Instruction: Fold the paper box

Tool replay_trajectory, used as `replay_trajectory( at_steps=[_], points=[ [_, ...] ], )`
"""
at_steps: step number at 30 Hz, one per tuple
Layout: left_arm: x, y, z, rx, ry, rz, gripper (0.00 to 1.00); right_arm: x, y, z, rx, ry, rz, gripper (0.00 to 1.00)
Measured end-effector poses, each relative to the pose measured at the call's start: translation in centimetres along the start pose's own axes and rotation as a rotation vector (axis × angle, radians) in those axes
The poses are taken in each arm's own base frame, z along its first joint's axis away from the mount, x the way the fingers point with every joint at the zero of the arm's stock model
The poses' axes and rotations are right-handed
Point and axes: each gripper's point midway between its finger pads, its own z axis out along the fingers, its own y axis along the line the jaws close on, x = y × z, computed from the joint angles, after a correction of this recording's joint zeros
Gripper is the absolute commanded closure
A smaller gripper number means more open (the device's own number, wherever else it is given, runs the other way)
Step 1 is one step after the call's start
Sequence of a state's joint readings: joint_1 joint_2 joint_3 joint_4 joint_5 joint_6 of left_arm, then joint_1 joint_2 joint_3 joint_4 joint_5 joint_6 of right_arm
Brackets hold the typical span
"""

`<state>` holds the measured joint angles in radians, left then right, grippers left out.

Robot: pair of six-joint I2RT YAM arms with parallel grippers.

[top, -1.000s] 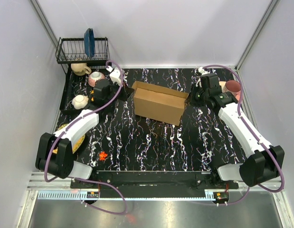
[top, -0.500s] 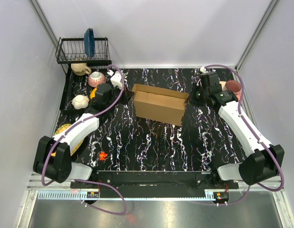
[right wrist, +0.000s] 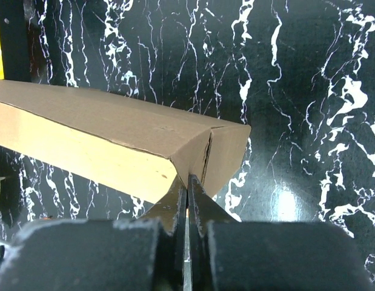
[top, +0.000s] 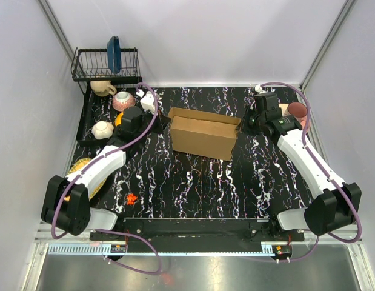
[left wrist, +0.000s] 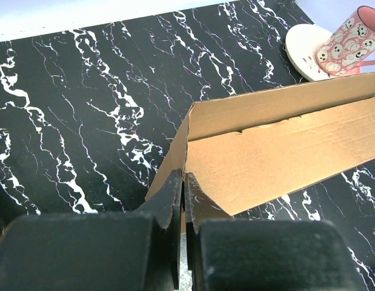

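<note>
The paper box (top: 202,134) stands on the black white-veined table (top: 193,185), slightly behind the centre of the work surface, its long axis running left to right and its top open. In the top external view it sits between the two arms, with its right end a little nearer to us than its left. The left gripper (left wrist: 182,179) meets the left end of the box; in the left wrist view its fingers (left wrist: 172,200) are pressed together with only a thin slit between them, and brown cardboard shows on either side of the tips — the end wall is pinched between them. The right gripper (right wrist: 188,182) meets the opposite end in the same way: its jaws are drawn fully together on the narrow end panel, at the top rim, where the cardboard again shows on both sides of the tips. Beyond the right end of the box, a pink mug (left wrist: 351,39) stands on a white saucer (left wrist: 303,43). At the far left corner we note a black wire dish rack (top: 105,65) holding a blue plate (top: 114,53), with several cups (top: 122,100) below it.
</note>
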<state>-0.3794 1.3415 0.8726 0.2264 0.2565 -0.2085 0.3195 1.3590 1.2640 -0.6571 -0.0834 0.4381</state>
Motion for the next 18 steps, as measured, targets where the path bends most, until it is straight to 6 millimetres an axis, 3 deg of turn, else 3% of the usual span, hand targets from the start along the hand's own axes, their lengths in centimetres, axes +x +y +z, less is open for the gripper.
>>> replay_trajectory(
  at_steps=[18],
  points=[
    [-0.05, -0.28, -0.24, -0.001, 0.003, -0.044, 0.99, -0.41, -0.98, 0.91, 0.006, -0.095, -0.037, 1.0]
  ],
)
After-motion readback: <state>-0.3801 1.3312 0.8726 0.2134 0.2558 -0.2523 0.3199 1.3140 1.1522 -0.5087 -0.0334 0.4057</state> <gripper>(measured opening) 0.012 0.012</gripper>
